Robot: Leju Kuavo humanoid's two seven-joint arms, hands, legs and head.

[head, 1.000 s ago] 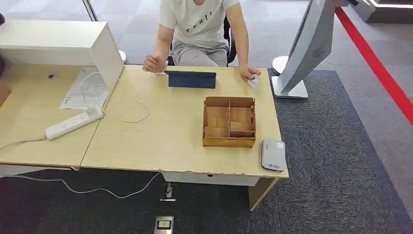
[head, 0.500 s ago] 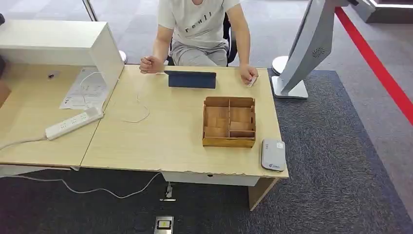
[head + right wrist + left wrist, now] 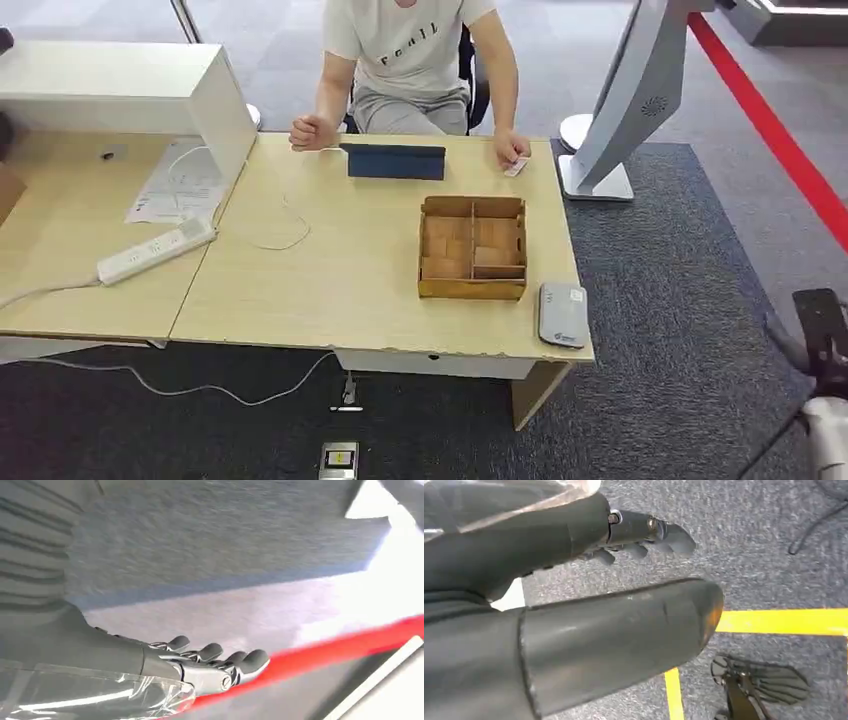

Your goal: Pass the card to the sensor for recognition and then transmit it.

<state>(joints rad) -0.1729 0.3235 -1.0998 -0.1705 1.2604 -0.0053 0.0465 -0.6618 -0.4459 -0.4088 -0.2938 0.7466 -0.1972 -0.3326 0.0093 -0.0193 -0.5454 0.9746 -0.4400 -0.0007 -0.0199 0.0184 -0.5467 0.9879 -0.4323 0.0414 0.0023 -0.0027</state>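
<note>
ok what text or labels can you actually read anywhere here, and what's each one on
Dark lettering across the chest of the person's shirt: too small and creased to read with certainty.
A small blue logo on the grey card reader: too small to read.
Printed lines on the paper sheet: too small to read.
A round emblem on the white kiosk stand: a mark, no legible words.

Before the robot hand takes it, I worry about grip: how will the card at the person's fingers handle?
The card looks thin and flat, so probably light, fairly stiff, and hard to lift off the desk. Its pale face may be slippery. Detail is too small to confirm.
</note>
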